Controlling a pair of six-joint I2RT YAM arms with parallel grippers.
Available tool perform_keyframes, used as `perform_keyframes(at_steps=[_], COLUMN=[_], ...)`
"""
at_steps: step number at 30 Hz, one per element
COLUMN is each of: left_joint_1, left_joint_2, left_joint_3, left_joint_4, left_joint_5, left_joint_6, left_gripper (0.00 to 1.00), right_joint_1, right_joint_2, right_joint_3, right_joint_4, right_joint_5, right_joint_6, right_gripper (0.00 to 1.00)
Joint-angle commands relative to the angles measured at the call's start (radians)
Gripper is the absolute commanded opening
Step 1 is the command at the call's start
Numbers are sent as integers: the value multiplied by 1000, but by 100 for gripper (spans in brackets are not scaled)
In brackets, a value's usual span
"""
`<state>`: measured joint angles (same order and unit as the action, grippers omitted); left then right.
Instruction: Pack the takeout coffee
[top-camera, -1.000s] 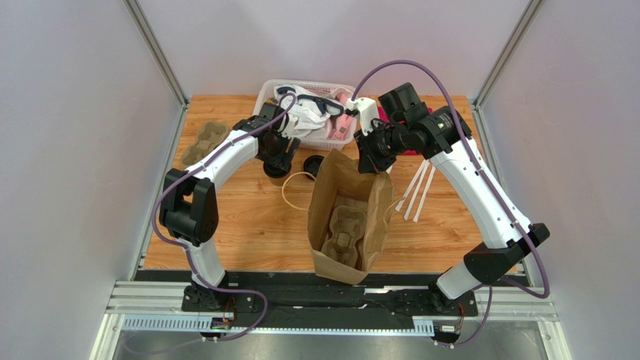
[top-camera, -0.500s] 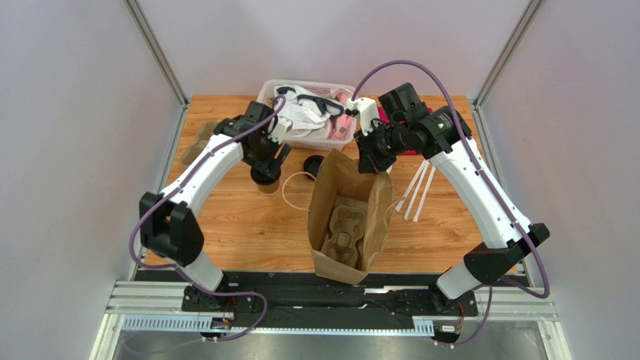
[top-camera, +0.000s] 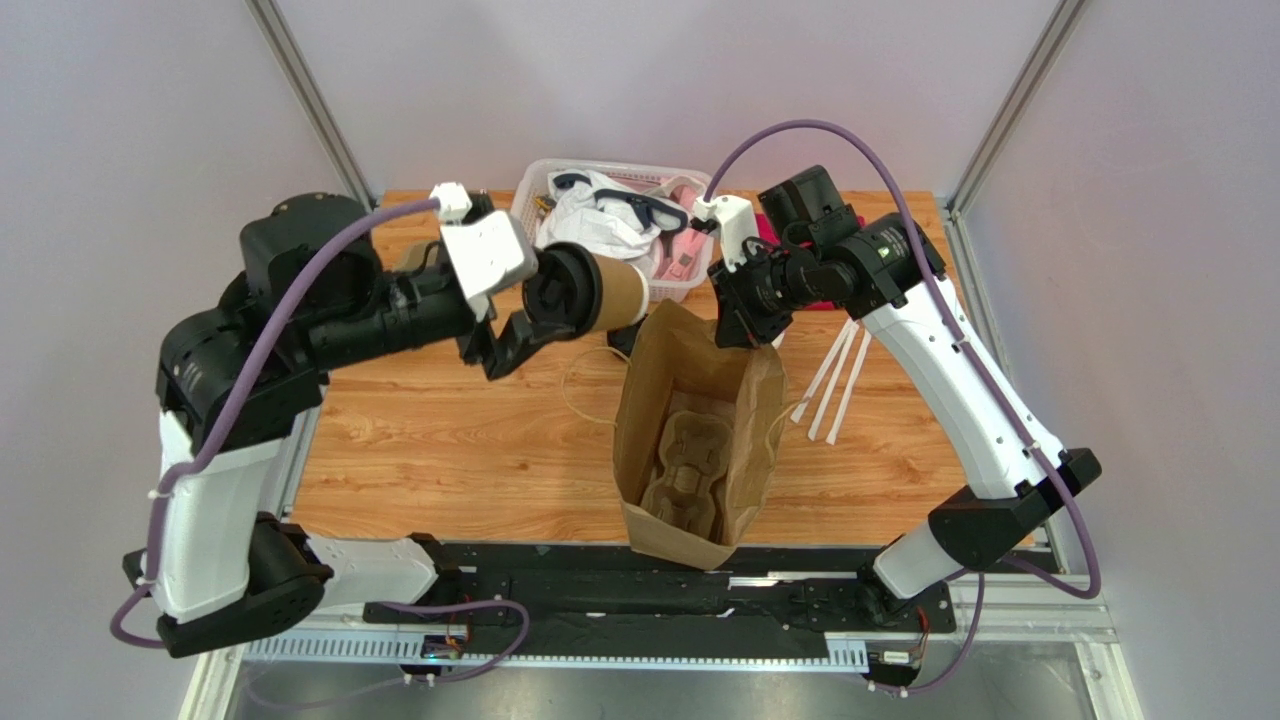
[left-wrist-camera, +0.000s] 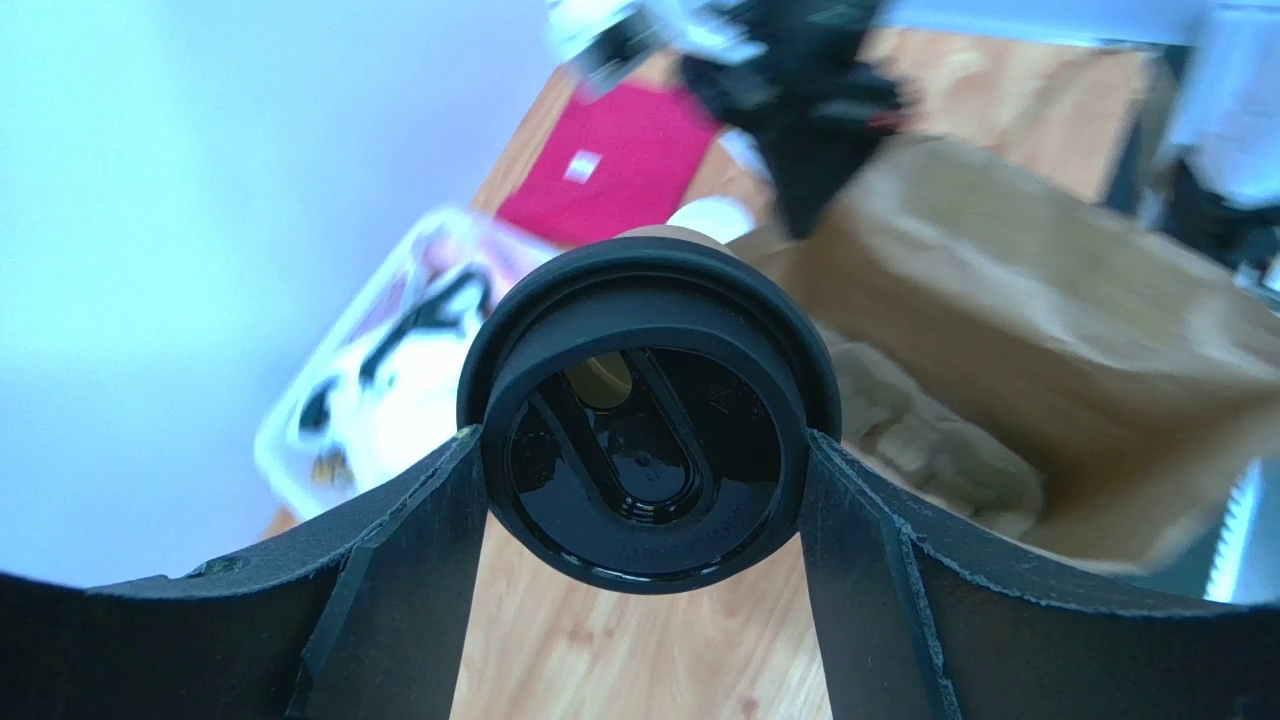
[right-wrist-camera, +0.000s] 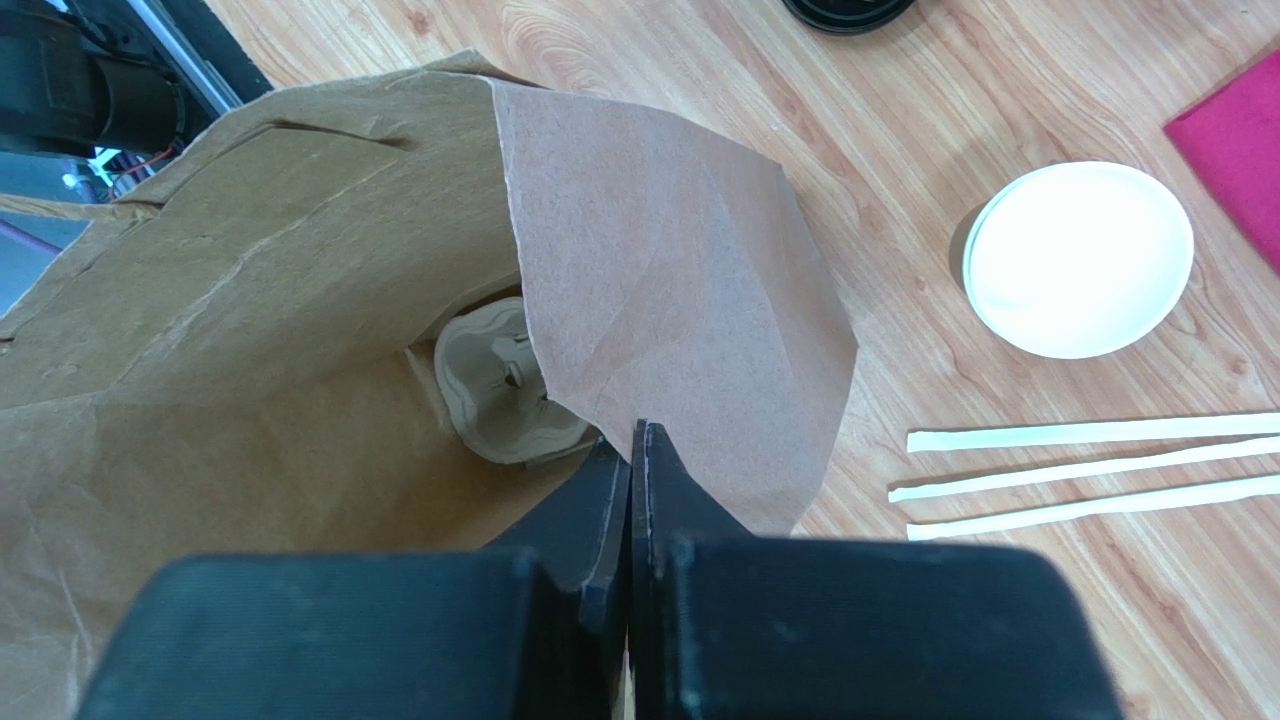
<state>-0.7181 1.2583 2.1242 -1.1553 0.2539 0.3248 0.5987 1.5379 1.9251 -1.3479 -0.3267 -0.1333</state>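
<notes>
The takeout coffee (top-camera: 598, 293), a brown paper cup with a black lid (left-wrist-camera: 649, 413), lies on its side in the air just left of the mouth of the brown paper bag (top-camera: 699, 428). My left gripper (top-camera: 559, 305) grips it, its fingers (left-wrist-camera: 406, 585) pressing both sides just under the lid. My right gripper (top-camera: 739, 323) is shut on the bag's upper rim (right-wrist-camera: 661, 300) and holds the mouth open. A grey-brown pulp cup tray (top-camera: 688, 468) lies inside the bag and also shows in the right wrist view (right-wrist-camera: 496, 383).
A white basket (top-camera: 679, 183) of mixed items stands at the back. White strips (top-camera: 834, 383) lie right of the bag, and a white round lid (right-wrist-camera: 1077, 258) and a red cloth (right-wrist-camera: 1247, 135) lie near them. The bag's handle loop (top-camera: 579, 387) lies on the table to its left.
My left arm has lifted the coffee cup off the table, turned it on its side and carried it right, up to the bag's mouth. My right arm has not moved.
</notes>
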Motion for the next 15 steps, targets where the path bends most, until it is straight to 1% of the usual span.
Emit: perform_keyframes(at_steps=[1,3,4,6,7,11,15], left_joint_1=[-220,-300,-367,-423,-455,-510,-531], left_joint_2=[47,76,85,105,111,150,211], left_joint_3=[62,88,91,79,71,-7,-26], left_joint_4=[-95,-115,-130,-135,-136,-129,-168], left_joint_5=[-16,-53,-65,-96,-90,-93,-102], left_joint_6=[126,155,163,166,163,146,149], left_gripper=[24,23,23,22,22,21,17], right_joint_1=[1,1,1,1,1,1,0], right_joint_2=[-22,-22,-21,-21,-16,-10,-9], right_joint_3=[15,15,17,20,20,17,15], right_joint_4=[-77,-74,-74,-76,-76,-82,-96], right_joint_5=[-60,-75,-92,-104,-109,-123,-129], right_joint_6=[27,37,40,55,57,60,54], right_gripper=[0,0,0,0,0,0,0])
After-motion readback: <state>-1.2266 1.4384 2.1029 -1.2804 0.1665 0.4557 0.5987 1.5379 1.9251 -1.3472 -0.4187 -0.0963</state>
